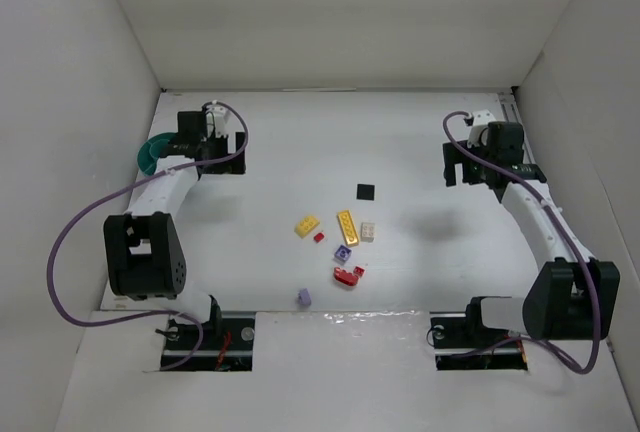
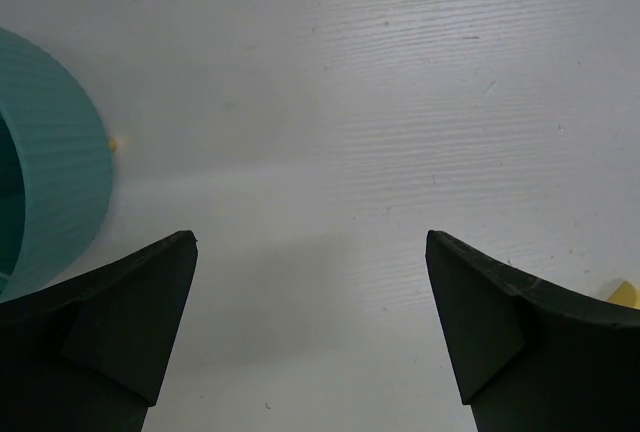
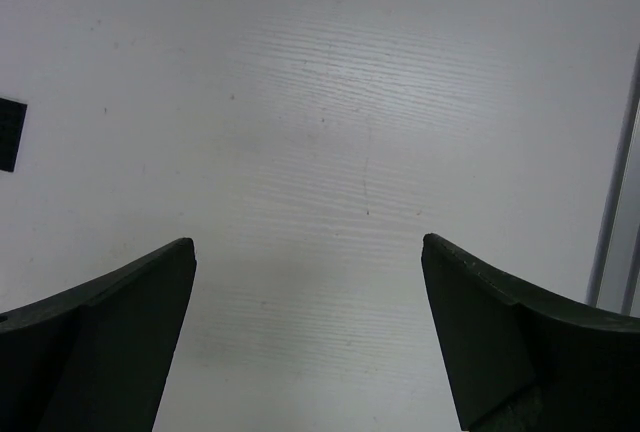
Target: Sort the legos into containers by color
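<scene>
While hovering splayed and empty, left hand (image 2: 310, 252) beside bowl (image 2: 55, 192), right hand (image 3: 305, 252) far right, risks scattering legos (image 1: 341, 242) bunched on the worktop (image 1: 300, 152), or nipping two colours together, on a sloppy descent.

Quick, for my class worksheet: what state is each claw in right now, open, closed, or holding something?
Left claw: open, holding nothing.
Right claw: open, holding nothing.

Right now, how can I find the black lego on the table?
Look at the white table, then at the bunch of legos near its middle. The black lego lies alone just beyond them, toward the back. It is the only flat, dark square; the others are yellow, red, purple or cream.
</scene>
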Robot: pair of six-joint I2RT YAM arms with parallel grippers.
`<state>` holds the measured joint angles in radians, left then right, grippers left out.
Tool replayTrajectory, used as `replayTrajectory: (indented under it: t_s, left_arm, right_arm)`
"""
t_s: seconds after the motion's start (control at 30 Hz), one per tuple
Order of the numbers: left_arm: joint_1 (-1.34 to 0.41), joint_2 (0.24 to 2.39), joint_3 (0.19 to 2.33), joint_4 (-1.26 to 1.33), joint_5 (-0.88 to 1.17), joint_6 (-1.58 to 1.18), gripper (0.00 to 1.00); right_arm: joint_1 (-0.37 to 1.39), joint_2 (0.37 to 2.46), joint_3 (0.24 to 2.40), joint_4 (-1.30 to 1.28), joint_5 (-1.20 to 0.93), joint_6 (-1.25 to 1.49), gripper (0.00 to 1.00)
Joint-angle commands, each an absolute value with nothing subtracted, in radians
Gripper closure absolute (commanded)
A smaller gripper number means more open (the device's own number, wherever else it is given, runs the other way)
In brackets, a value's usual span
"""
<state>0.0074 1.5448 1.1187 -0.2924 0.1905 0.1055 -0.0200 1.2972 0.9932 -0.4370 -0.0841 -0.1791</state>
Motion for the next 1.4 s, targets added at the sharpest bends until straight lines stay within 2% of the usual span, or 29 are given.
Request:
replayTrajectory:
  t_s: [0.0, 0.1, 0.27, 0.4, 0.57, 0.73, 0.77, 0.8, 0.87, 1.1, 1.37]
  left_arm:
    - [0.003, 1.485, 1.118, -0.267, 0.192, 0.106, 0.0]
    - [0.003, 1.485, 1.138, -0.276, 0.222, 0.138, 0.0]
    - [0.003, 1.537, 1.233, -0.44, 0.496, 0.317, 0.0]
    - [-0.04, 1.555, 1.243, -0.494, 0.577, 0.411, 0.0]
    - [-0.197, 1.533, 1.198, -0.551, 0.551, 0.534, 0.0]
    - [-0.326, 1.448, 1.073, -0.467, 0.485, 0.523, 0.0]
    - [-0.354, 1.439, 1.053, -0.445, 0.45, 0.503, 0.05]
    - [-0.418, 1.43, 1.036, -0.428, 0.405, 0.448, 0.17]
    - [-0.465, 1.42, 0.991, -0.408, 0.353, 0.413, 0.23]
    - [-0.522, 1.399, 0.922, -0.399, 0.324, 0.354, 0.26]
    - [-0.676, 1.526, 1.041, -0.399, 0.193, 0.292, 0.3]
  right_arm:
    - [-0.025, 1.259, 0.976, -0.396, -0.098, -0.186, 0.01]
    - [-0.025, 1.249, 0.966, -0.416, -0.124, -0.218, 0.01]
    - [-0.025, 1.238, 0.966, -0.431, -0.169, -0.238, 0.01]
    - [-0.002, 1.227, 0.966, -0.466, -0.192, -0.29, 0.02]
    - [0.009, 1.227, 0.966, -0.476, -0.17, -0.31, 0.03]
    - [0.018, 1.227, 0.966, -0.476, -0.17, -0.31, 0.03]
    - [0.018, 1.227, 0.966, -0.476, -0.17, -0.31, 0.03]
    - [0.018, 1.227, 0.966, -0.476, -0.17, -0.31, 0.03]
    - [0.018, 1.236, 0.966, -0.476, -0.158, -0.31, 0.03]
    - [0.018, 1.236, 0.966, -0.476, -0.158, -0.299, 0.03]
    - [0.018, 1.256, 0.985, -0.476, -0.169, -0.299, 0.03]
